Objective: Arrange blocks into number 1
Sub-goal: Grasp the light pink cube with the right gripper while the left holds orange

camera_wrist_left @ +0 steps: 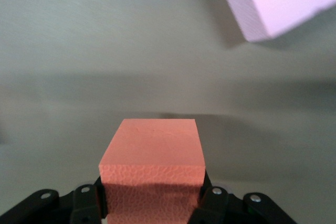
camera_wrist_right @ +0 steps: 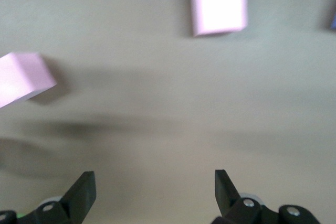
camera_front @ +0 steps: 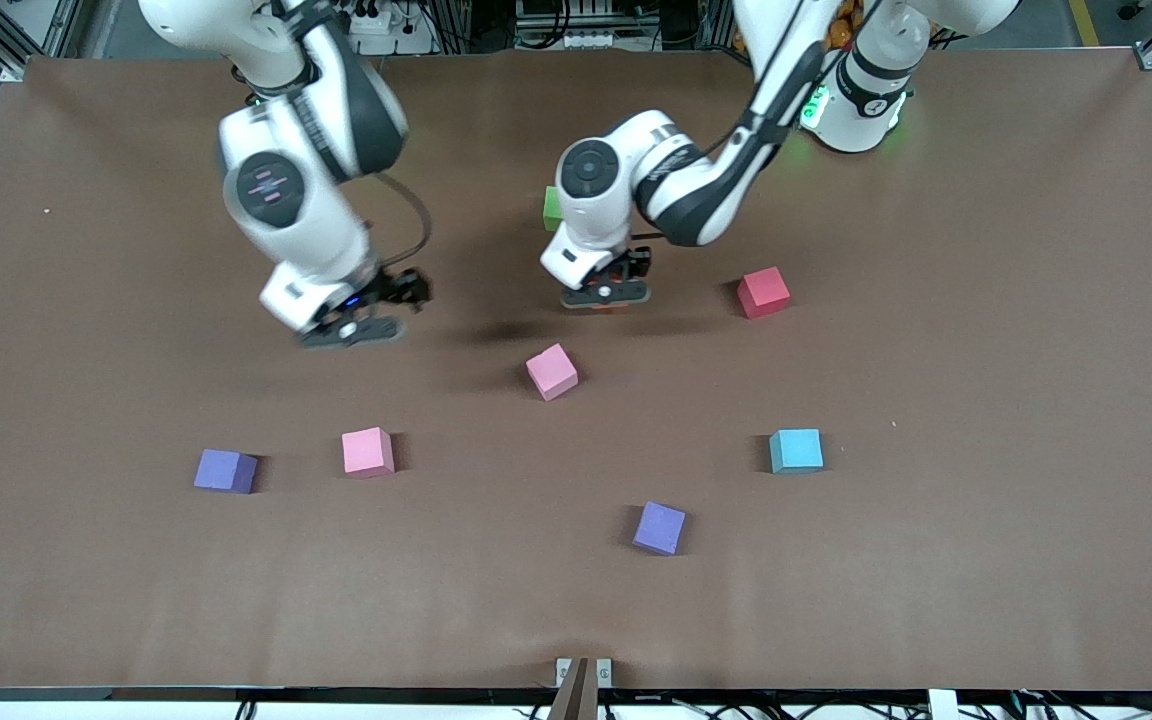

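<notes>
- The left hand [camera_front: 604, 298] is reaching down from the left arm's base to the middle of the brown worktop [camera_front: 986, 380], its wrist bending so the fingers are pointing straight down
- It is holding the orange block [camera_wrist_left: 152, 169], its fingers [camera_wrist_left: 212, 203] pressing on two facing sides; in the front view the hand is covering nearly all of this block
- The held block is hanging above the worktop, lifted clear of it
- The right hand [camera_front: 354, 330] is hanging above bare worktop toward the right arm's end, tilting a little, its fingers [camera_wrist_right: 81, 195] spread wide with nothing between them
- All blocks are small matte foam cubes of equal size
- One green block [camera_front: 552, 208] is lying half hidden by the left arm, farther from the front camera than the left hand
- Two light pink blocks are showing: one [camera_front: 551, 371] is lying turned at an angle just nearer the camera than the left hand, the other [camera_front: 367, 451] is lying nearer still, toward the right arm's end
- Two purple blocks are showing: one [camera_front: 225, 470] beside that second pink block, one [camera_front: 659, 527] nearest the camera
- One red cube [camera_front: 763, 292] is lying beside the left hand, toward the left arm's end
- One cyan cube [camera_front: 796, 450] is lying nearer the camera than the red cube
</notes>
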Controlling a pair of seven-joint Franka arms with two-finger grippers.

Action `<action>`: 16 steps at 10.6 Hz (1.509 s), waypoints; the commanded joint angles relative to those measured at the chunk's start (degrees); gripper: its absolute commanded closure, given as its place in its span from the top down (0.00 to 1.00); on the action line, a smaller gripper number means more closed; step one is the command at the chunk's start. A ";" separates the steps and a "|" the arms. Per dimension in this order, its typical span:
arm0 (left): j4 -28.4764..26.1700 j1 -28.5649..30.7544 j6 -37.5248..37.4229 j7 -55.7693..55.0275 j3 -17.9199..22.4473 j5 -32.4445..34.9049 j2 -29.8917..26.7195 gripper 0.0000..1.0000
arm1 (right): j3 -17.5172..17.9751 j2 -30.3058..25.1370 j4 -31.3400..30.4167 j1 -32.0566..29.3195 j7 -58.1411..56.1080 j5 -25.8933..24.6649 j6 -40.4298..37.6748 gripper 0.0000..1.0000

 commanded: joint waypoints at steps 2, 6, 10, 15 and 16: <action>12.25 -0.73 -0.51 -1.02 -1.06 -0.56 8.36 0.00 | 0.67 12.29 10.28 -8.53 -6.37 1.47 1.81 1.00; 12.38 -2.06 -1.73 -0.33 -2.73 -1.62 9.18 0.00 | 1.11 23.12 18.00 -10.13 -6.02 8.92 7.45 1.00; 9.57 -1.62 -6.03 3.63 -5.81 -2.85 8.12 0.00 | 1.03 27.35 21.10 -10.91 -7.50 12.29 7.71 1.00; 7.37 -1.18 -6.22 4.77 -8.01 -2.85 8.03 0.00 | 1.11 30.61 22.25 -11.97 -15.95 12.64 10.96 1.00; 7.37 -1.09 -6.14 4.86 -8.71 -3.02 7.95 0.00 | 1.55 30.87 22.16 -11.97 -16.04 12.64 11.14 1.00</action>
